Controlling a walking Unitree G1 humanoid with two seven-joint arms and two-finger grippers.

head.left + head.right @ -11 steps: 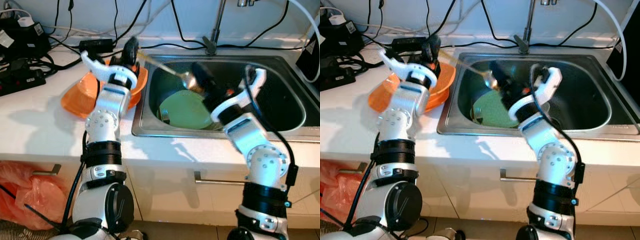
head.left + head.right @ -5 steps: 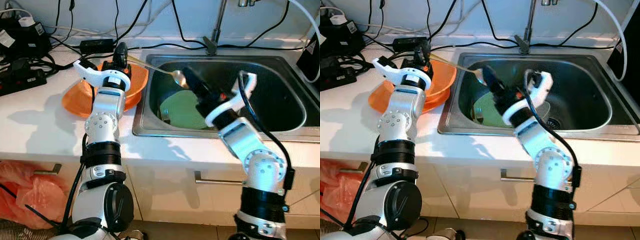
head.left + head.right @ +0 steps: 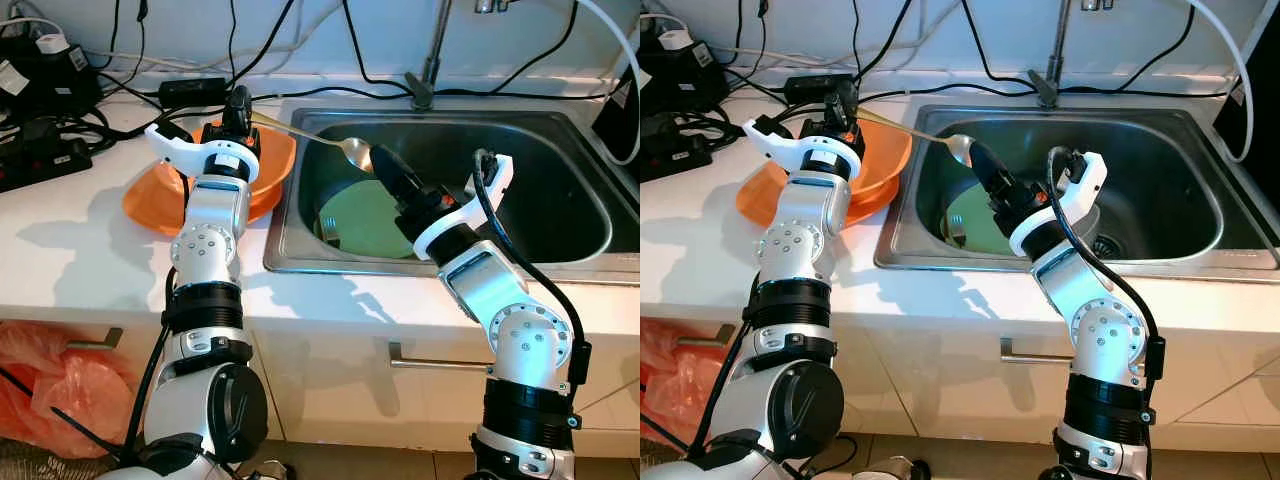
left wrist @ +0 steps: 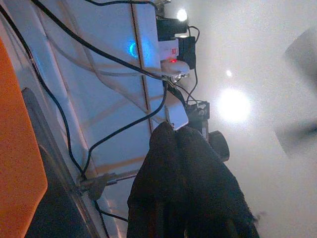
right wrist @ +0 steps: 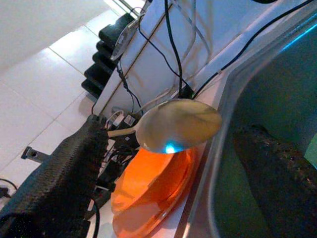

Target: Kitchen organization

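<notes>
A gold-coloured spoon (image 3: 318, 137) reaches from the counter out over the steel sink (image 3: 540, 240). My left gripper (image 3: 238, 102) is shut on its handle, above the orange bowl (image 3: 160, 195). In the left wrist view the fingers (image 4: 178, 163) press together. My right gripper (image 3: 385, 168) is above the sink, open, just right of the spoon's bowl (image 3: 960, 147). In the right wrist view the spoon's bowl (image 5: 178, 124) lies between the two spread fingers (image 5: 64, 173), touching neither. A green plate (image 3: 365, 222) lies on the sink floor under the right gripper.
The tap (image 3: 428, 70) rises behind the sink. Black cables and power adapters (image 3: 40, 90) crowd the counter's back left. An orange plastic bag (image 3: 50, 390) hangs below the counter at left. Drawer handles (image 3: 430, 360) run along the cabinet front.
My left gripper has swung the spoon a little to the left. My right gripper has stayed almost in place above the sink, and its fingers now stand either side of the spoon's bowl.
</notes>
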